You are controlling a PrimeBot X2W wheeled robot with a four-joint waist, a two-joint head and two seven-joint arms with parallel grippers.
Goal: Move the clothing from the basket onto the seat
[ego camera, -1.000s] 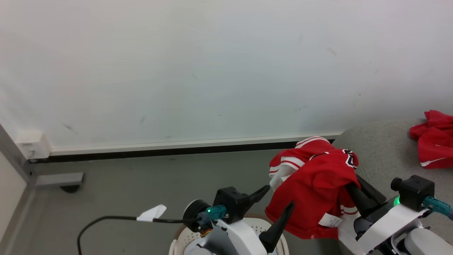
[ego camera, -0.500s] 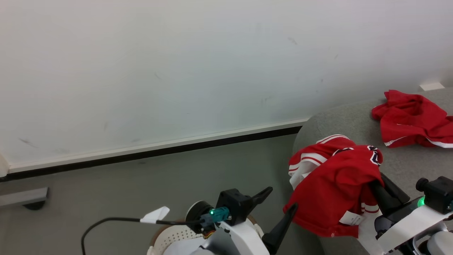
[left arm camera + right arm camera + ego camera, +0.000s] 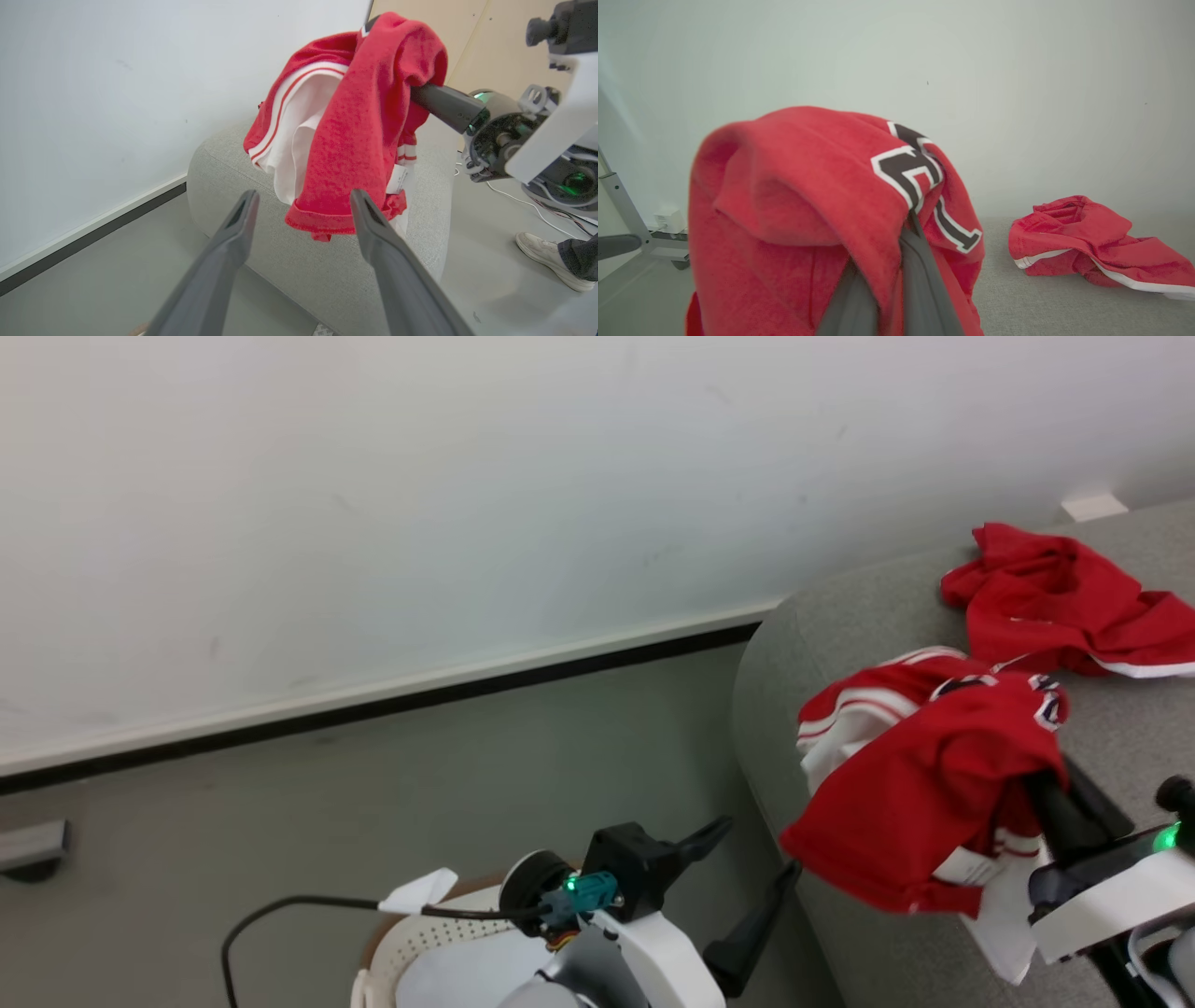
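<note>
**A:** Head view. right gripper clamped on red jersey, which hangs over the edge of the seat. Held high, probably to clear that edge. left gripper spread, empty, near basket.

**B:** Left wrist view?

**A:** Fingers apart, nothing between them. Jersey dangles beyond.

**B:** Right wrist view? Count?

**A:** Fingers pinched together under cloth. Two garments: jersey held, second garment lying on seat. One basket, one seat.

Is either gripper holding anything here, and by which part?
The right gripper is shut on the red jersey, pinching a bunched fold beside its black lettering; the rest hangs loose. The left gripper is open and empty.
</note>
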